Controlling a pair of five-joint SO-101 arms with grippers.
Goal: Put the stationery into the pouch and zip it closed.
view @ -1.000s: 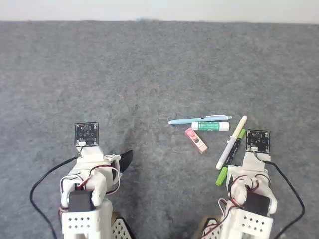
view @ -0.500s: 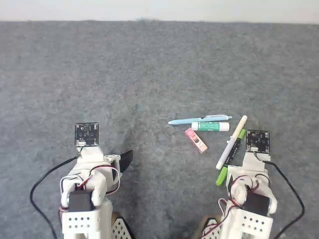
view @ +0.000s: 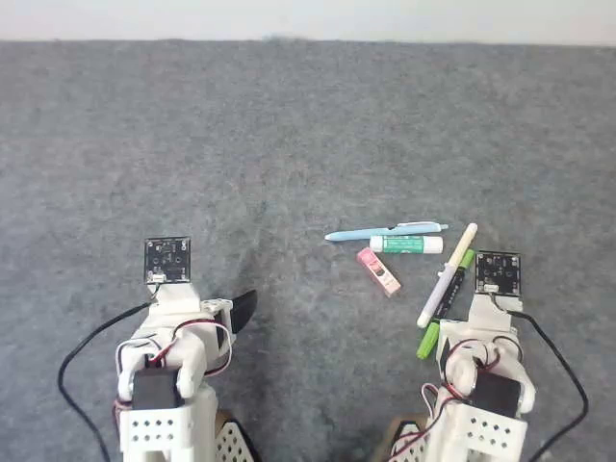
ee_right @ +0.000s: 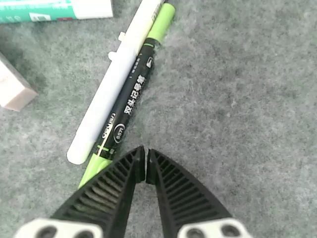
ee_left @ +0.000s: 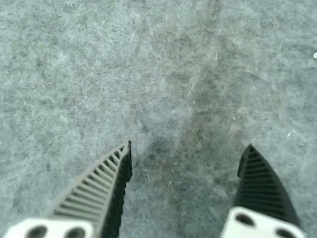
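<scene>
Several stationery pieces lie on the grey mat right of centre: a light blue pen (view: 385, 231), a white and green glue stick (view: 406, 244), a pink eraser (view: 378, 271), a pale highlighter (view: 447, 274) and a black and green marker (view: 443, 306). In the right wrist view the marker (ee_right: 130, 94) and highlighter (ee_right: 116, 79) lie side by side just beyond my right gripper (ee_right: 145, 153), which is shut on nothing. The glue stick (ee_right: 54, 10) and eraser (ee_right: 12, 89) sit further off. My left gripper (ee_left: 185, 153) stands open over bare mat at the near left.
The grey felt mat (view: 289, 144) covers the table up to a pale wall at the far edge. Both arm bases (view: 164, 385) stand at the near edge, with black cables beside them.
</scene>
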